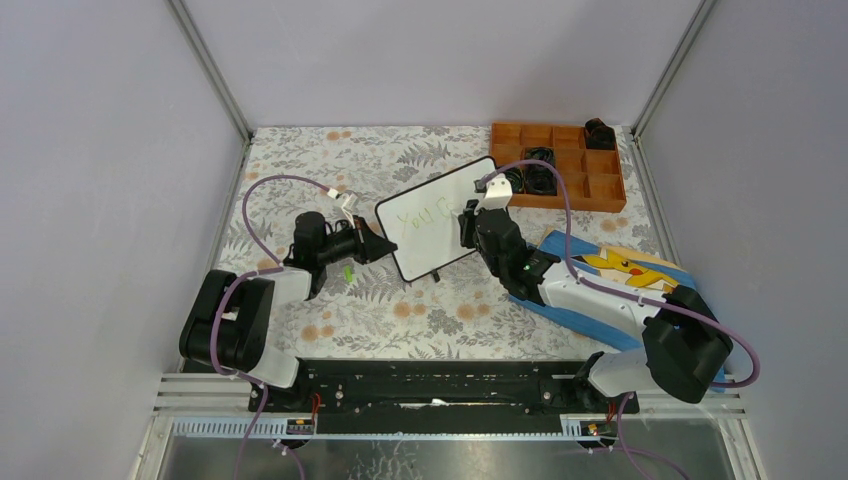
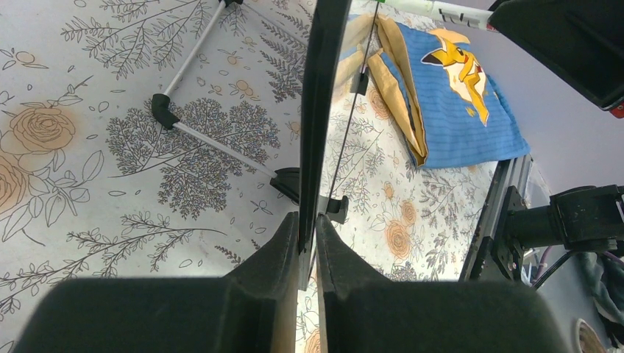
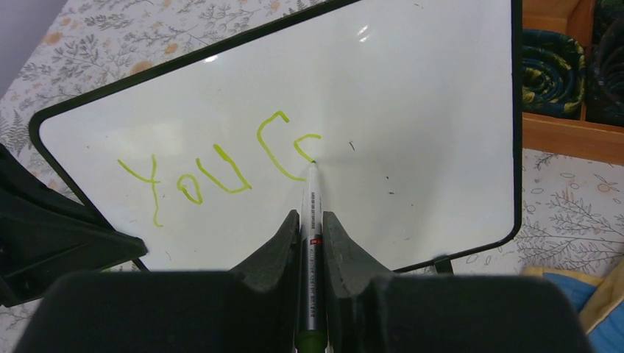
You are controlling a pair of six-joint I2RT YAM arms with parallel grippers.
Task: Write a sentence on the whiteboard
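**Marker tip on the board, mid-word, blank space to its right**

The small white rectangular whiteboard with a thin black frame [image 1: 437,217] stands tilted on the floral-patterned desk [image 1: 400,320], between the two arms. Its long axis runs from the left arm up towards the orange compartment tray [image 1: 560,180]. The left fingers [image 2: 308,224] are closed on the board's left short edge. In the left wrist view the frame shows edge-on, pinched between them, so this arm acts as the brace.

The right fingers [image 3: 312,220] are clamped on a slim grey marker pen [image 3: 313,187], which points straight ahead of them with its tip touching the board face. The thin green handwritten sentence [image 3: 221,165] reads "You C" so far, plus a small hooked stroke that ends at the tip, probably the start of the next letter.

The coming move turns on this. The unwritten surface lies to the right of the tip along the board's long axis, and a free band lies under the first line. By my judgement the right arm carries the stroke rightward while the left holds the board firm. About a third of the task looks done. The blue Pikachu cloth [image 1: 620,270] lies under the right arm, apart from the board.
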